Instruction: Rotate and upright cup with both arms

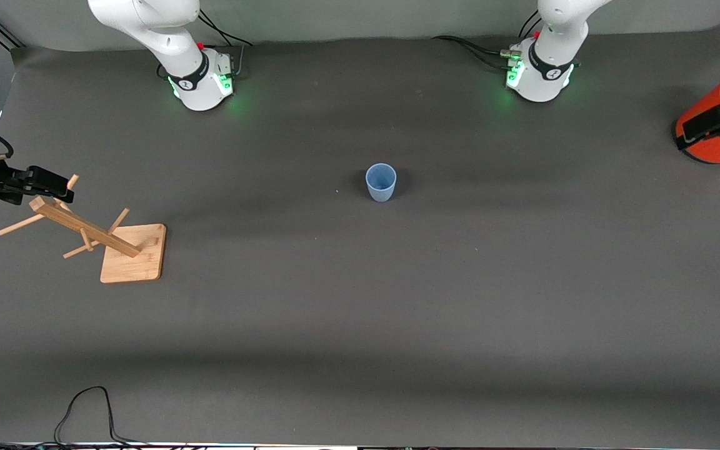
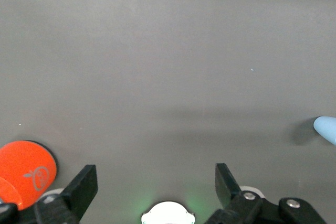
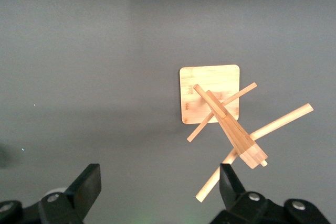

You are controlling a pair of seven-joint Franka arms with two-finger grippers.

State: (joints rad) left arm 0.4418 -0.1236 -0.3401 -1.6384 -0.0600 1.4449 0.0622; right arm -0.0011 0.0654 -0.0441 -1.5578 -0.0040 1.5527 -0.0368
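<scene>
The pale blue cup (image 1: pixel 380 182) stands rim up on the dark table mat, midway between the two arms' ends. Its edge also shows in the left wrist view (image 2: pixel 326 128). My left gripper (image 1: pixel 704 125) is open and empty, up over the red-orange cylinder (image 1: pixel 713 125) at the left arm's end, well apart from the cup. In the left wrist view its jaws (image 2: pixel 156 182) stand wide apart over bare mat. My right gripper (image 1: pixel 54 186) is open and empty, over the wooden rack (image 1: pixel 94 234) at the right arm's end. In the right wrist view (image 3: pixel 160 184) nothing lies between its fingers.
The wooden peg rack (image 3: pixel 226 119) stands on a square bamboo base (image 1: pixel 134 253) near the right arm's end. The red-orange cylinder also shows in the left wrist view (image 2: pixel 23 174). A black cable (image 1: pixel 85 412) lies near the table's front edge.
</scene>
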